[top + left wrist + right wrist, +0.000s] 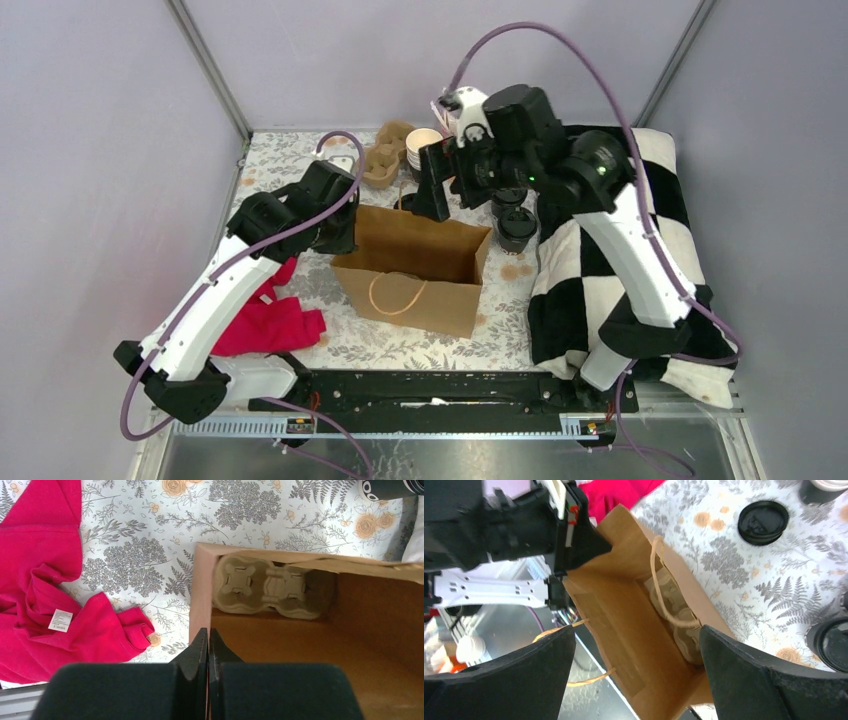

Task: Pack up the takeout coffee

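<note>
Left hand (pixel 208 633) (closed) on bag (pixel 310 645) rim

Black lidded takeout coffee (pixel 517 230), upright, beside bag (pixel 420 270)

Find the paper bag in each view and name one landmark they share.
Top external: bag at the centre, standing open between the arms.
Left wrist: bag fills the right half, seen into its open mouth.
Right wrist: bag runs through the middle, mouth open.
Shared landmark: red cloth, lower left in top external, left in left wrist, top edge in right wrist.
</note>
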{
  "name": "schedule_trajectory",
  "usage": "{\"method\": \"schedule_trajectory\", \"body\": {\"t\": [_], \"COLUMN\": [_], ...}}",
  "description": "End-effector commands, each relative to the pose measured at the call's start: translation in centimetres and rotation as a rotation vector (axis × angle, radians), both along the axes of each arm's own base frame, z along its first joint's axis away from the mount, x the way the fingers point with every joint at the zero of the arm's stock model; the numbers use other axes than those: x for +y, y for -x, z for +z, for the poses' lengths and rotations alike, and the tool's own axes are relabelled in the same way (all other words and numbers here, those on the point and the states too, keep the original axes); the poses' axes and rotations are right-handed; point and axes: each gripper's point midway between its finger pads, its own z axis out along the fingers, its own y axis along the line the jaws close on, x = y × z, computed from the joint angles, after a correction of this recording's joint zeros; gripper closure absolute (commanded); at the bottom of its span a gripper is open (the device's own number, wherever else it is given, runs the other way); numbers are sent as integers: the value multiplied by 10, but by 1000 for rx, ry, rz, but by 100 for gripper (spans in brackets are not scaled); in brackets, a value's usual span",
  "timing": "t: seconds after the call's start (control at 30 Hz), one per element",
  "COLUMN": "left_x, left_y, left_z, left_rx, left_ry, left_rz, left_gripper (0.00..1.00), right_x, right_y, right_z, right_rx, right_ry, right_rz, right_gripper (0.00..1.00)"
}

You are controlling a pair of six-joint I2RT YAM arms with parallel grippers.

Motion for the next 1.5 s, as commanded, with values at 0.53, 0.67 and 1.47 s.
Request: {"method": "schedule_trajectory", "body": {"t": [0.53, 0.67, 1.47], "left_x": [23, 9, -1], "left_y": [17, 13, 15], "left_z": [5, 5, 5], "left_rx": [-79, -90, -69], "left_ry": [57, 103, 154], "left_rz": [68, 23, 4], "left_gripper": [100, 100, 100], "right_x": [-206, -203, -198], "right_y": [-102, -113, -137], "right_z": [-88, -155, -249], "right_rx": [43, 174, 297], "right_ry": [243, 382, 595], "right_rz": [-759, -693, -525], "right_gripper": [0, 0, 0]}}
